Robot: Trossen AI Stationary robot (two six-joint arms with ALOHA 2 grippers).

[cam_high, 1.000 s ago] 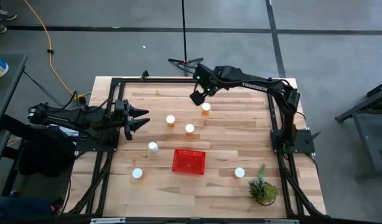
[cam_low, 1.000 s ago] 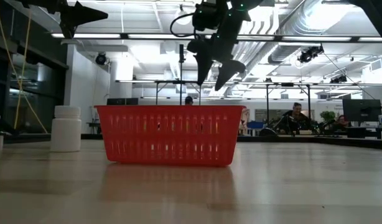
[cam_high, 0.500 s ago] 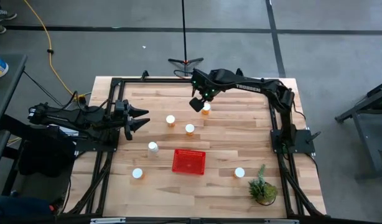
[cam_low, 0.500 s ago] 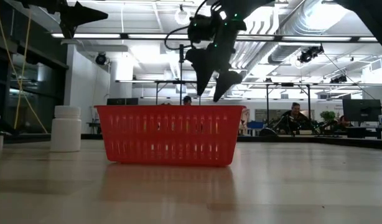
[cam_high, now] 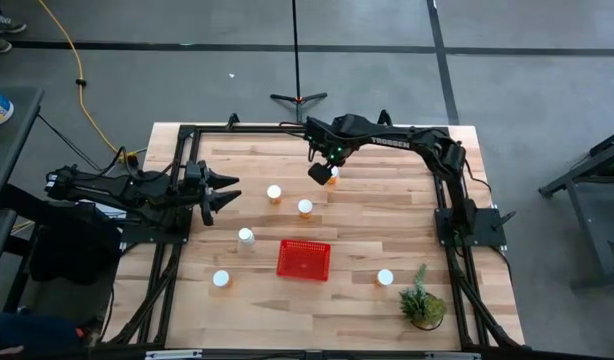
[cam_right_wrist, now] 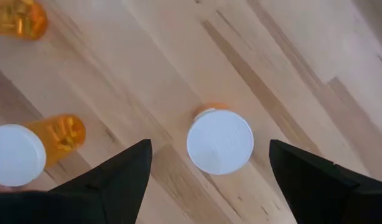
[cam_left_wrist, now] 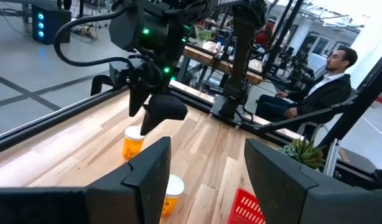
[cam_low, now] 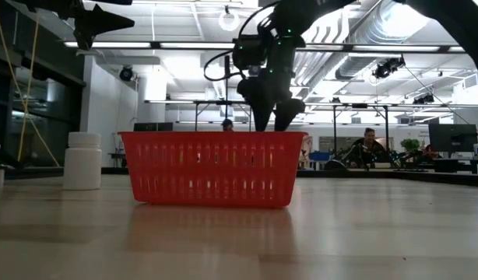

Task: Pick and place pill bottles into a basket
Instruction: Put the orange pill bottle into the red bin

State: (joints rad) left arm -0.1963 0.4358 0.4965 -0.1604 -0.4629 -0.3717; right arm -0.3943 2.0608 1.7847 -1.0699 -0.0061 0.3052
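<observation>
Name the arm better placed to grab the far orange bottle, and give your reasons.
Right. The right gripper hangs open directly over that orange bottle, its white cap centred between the fingers. The left gripper waits at the table's left edge, well away from it.

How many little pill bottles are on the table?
6 white-capped pill bottles: one under the right gripper at the far side, two mid-table, one whitish left of the red plastic basket, two near the front.
</observation>
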